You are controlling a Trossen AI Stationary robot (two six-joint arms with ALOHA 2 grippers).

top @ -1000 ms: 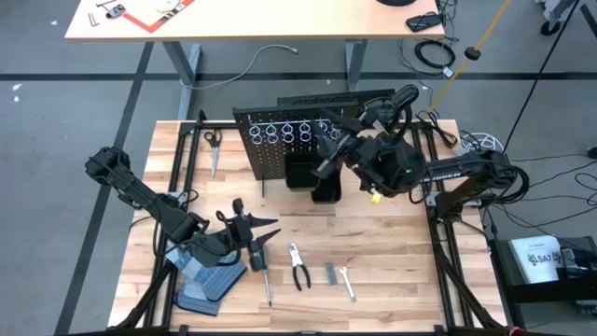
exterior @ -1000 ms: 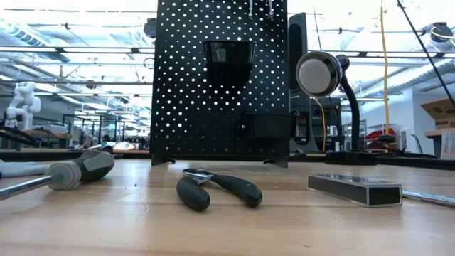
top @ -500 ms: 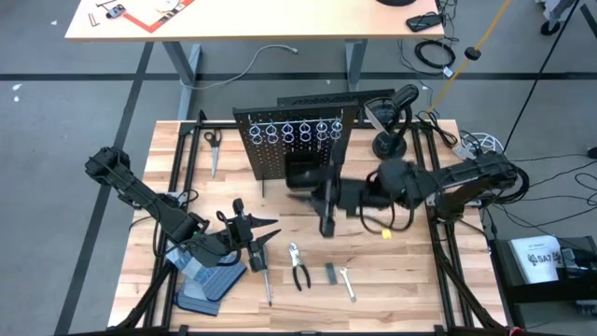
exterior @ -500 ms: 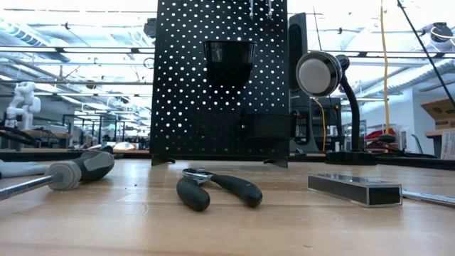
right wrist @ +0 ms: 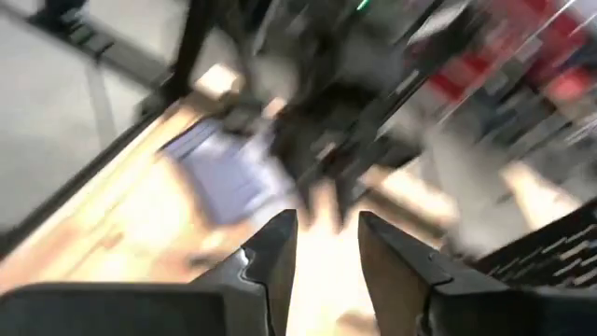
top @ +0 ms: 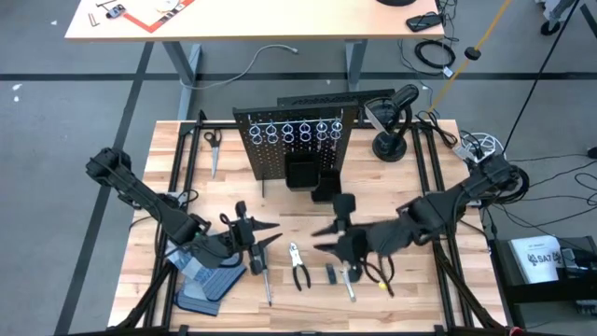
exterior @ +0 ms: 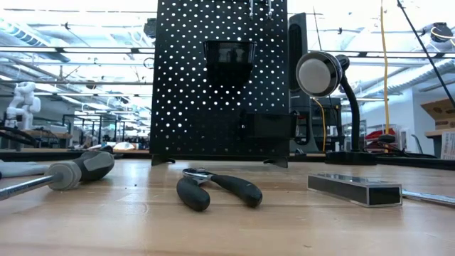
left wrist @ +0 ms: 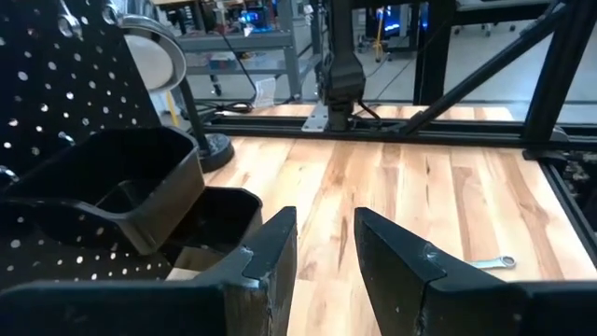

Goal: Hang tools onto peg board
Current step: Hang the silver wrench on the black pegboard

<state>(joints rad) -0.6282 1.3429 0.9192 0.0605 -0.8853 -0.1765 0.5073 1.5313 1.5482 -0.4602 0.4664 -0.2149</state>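
The black peg board (top: 294,140) stands upright at the table's far middle, with silver rings and black bins (left wrist: 112,187). On the wood near the front edge lie a dark-handled screwdriver (top: 264,278), pliers (top: 298,268), a short grey metal piece (top: 330,273) and a silver wrench (top: 350,285). My right gripper (top: 323,239) hovers open above the table just behind the pliers and grey piece, pointing toward the table's left. My left gripper (top: 269,231) hangs open above the screwdriver's handle end, pointing right. Neither holds anything.
Grey-and-blue gloves (top: 210,280) lie under the left arm at the near left. Scissors (top: 213,149) lie left of the peg board, and a black desk lamp (top: 387,121) stands to its right. Black frame rails (top: 438,233) run along both table sides.
My right gripper has swung away from the peg board toward the table's near edge and somewhat left, sinking a good way. It has turned from facing the board to pointing left over the tools. The tools have not moved.
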